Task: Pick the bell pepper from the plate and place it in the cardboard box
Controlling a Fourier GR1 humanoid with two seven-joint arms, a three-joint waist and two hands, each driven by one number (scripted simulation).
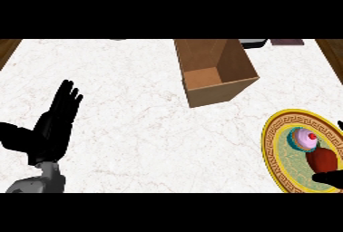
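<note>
At the lower right edge of the view, only two dark parts of the right hand (328,178) are seen, one lying over the lower rim of the plate (273,149) and just beside the bell pepper (323,158), the other a fingertip higher up at the right edge; whether its fingers are spread or curled cannot be told, since most of the hand is cut off by the frame. No part of it is seen wrapped round the pepper. The bell pepper, dark red, is seen lying on the plate, touching or nearly touching a cupcake (306,138) with pink icing and a red dot on top. The plate is round, with a yellow patterned rim and a pale green centre, and is partly cut off at the right edge.

On the left side, the fingers of the left hand (52,129) are held straight and pointing up, close together, with the thumb set apart to the left; nothing is held. Its grey forearm enters from the lower edge.

The cardboard box (224,88) is placed open on the white marble counter (134,118), above and to the left of the plate and well apart from it.
</note>
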